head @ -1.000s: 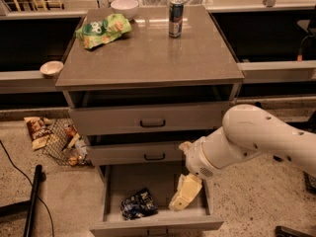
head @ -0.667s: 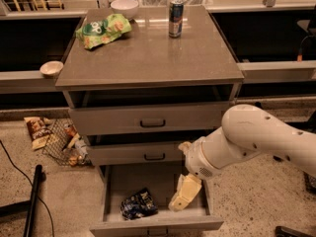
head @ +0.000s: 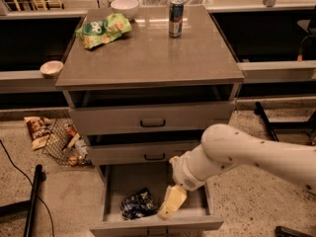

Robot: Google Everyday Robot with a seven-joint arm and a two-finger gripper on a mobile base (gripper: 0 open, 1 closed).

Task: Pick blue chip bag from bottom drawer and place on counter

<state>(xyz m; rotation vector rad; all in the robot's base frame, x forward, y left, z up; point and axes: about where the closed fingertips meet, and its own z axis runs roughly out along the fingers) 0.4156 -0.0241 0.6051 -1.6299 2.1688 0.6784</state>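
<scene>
Gripper: cream-coloured, low inside the open bottom drawer. In the last second it has edged down and toward the bag. Whether it is released or clenched: cannot tell.
Blue chip bag: unmoved on the drawer floor, just beside the gripper to its left as seen; contact unclear.
Counter: well above the gripper.
Judgement: the approach is closing in, and no lift has begun.

dim warm light | counter glare | claw lit over bottom drawer
</scene>
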